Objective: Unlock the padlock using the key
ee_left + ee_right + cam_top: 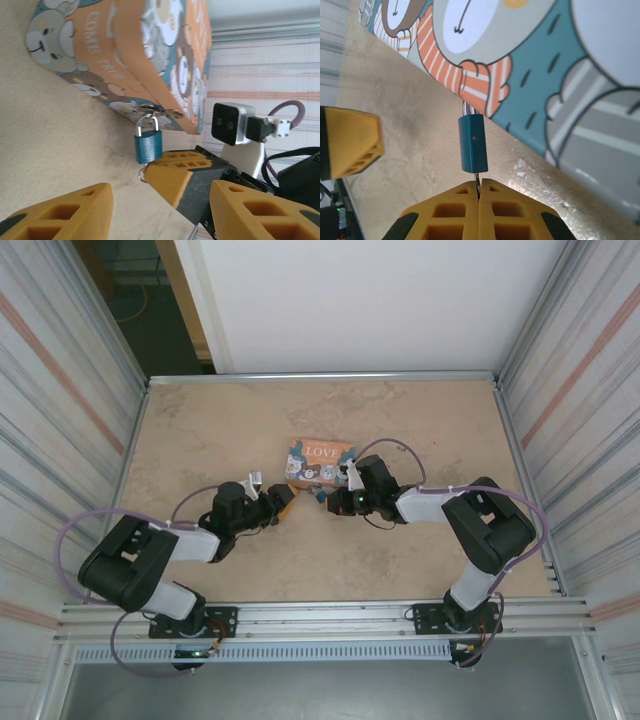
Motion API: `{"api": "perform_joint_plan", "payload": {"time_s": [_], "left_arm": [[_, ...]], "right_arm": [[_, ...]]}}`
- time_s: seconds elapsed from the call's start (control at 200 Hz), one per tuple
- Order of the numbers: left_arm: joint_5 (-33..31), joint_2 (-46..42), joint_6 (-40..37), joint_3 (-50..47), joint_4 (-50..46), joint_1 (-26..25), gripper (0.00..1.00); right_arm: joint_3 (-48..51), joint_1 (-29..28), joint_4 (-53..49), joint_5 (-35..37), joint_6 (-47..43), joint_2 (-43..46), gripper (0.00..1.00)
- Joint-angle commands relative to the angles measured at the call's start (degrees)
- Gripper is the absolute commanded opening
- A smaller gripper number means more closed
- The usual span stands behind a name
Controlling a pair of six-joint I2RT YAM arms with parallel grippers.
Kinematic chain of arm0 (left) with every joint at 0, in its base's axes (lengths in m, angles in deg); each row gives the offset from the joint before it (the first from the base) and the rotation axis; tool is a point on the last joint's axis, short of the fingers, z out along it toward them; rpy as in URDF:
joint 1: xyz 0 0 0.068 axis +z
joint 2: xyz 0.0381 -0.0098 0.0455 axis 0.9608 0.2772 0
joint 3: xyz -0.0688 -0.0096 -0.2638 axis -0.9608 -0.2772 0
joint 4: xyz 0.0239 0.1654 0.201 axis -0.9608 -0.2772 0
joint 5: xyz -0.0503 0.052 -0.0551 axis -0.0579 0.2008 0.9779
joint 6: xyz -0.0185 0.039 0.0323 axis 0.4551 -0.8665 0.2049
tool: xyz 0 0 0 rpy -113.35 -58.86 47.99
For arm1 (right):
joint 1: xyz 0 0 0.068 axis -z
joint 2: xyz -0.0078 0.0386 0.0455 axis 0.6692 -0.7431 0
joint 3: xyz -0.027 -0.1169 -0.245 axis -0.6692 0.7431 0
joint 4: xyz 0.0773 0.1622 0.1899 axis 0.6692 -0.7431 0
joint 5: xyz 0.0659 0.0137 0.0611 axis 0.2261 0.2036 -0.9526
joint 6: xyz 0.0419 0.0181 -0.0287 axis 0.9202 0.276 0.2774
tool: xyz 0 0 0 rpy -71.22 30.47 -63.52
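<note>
Beige table (220,430); right gripper (479,190) pinches key (477,178) in padlock (472,143).

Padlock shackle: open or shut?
Shut: both shackle legs sit in the padlock, looped through the hasp of the tin. The right hand pinches the key at its base.

You see the padlock (148,146) hanging from the tin (130,55) (orange, cartoon bears); below the tin, the right gripper (159,175) sits just under it.

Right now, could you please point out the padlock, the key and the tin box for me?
padlock (148,146), left wrist view, on its blue body.
key (477,179), right wrist view, on the bare blade under the padlock.
tin box (318,455), top external view, on its lid.
</note>
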Motion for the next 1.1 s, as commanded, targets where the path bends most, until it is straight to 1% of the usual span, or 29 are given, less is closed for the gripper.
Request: {"api": "perform_joint_plan", "payload": {"time_s": [0.0, 0.165, 0.416, 0.601, 0.822, 1.097], "left_arm": [[0.7, 3.4, 4.1, -0.9, 9.4, 0.3, 0.55], [2.5, 10.8, 7.2, -0.1, 17.2, 0.0, 0.53], [3.7, 21.6, 12.5, 2.1, 29.8, -0.9, 0.48], [3.9, 23.8, 12.3, 4.3, 29.9, -2.2, 0.47], [3.4, 26.1, 13.0, 5.4, 30.0, -2.6, 0.46], [3.4, 28.8, 14.0, 7.5, 30.0, -4.2, 0.46]], "right_arm": [[-1.3, 0.0, 0.2, -1.1, 4.4, 2.3, 0.0], [-1.2, -0.4, 1.0, -1.2, 7.4, 2.4, 0.0], [-1.3, -0.9, 0.7, -0.4, 8.4, 2.4, 0.0], [-1.4, -0.9, 0.4, -0.2, 8.4, 2.6, 0.0], [-1.5, -0.9, 0.3, -0.2, 8.4, 2.6, 0.0], [-1.7, -1.1, 1.0, -0.8, 9.9, 2.4, 0.0]]}}
